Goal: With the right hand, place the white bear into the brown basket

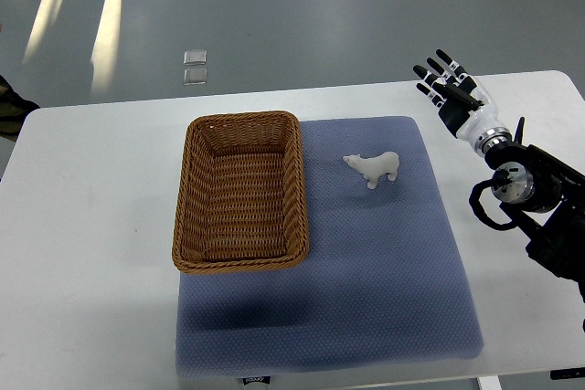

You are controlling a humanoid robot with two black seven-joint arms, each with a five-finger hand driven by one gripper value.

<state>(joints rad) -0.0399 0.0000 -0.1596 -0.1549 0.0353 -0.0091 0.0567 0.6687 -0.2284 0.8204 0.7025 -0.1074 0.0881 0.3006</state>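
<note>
The bear (373, 168) stands on the mat (384, 262) just right of the basket (240, 192), apart from it, head turned toward the basket, while the right hand (450, 89) hovers well right of the basket past the mat's far corner, fingers spread, holding nothing.

White table (91, 226) with a blue-grey mat (384, 262) spread on it.

The mat lies flat over the table's middle and right, its near edge reaching about to the table's near edge. A small dark tag (257, 378), too small to read, sticks out there. The rest of the tabletop, left and far right, shows bare white.
</note>
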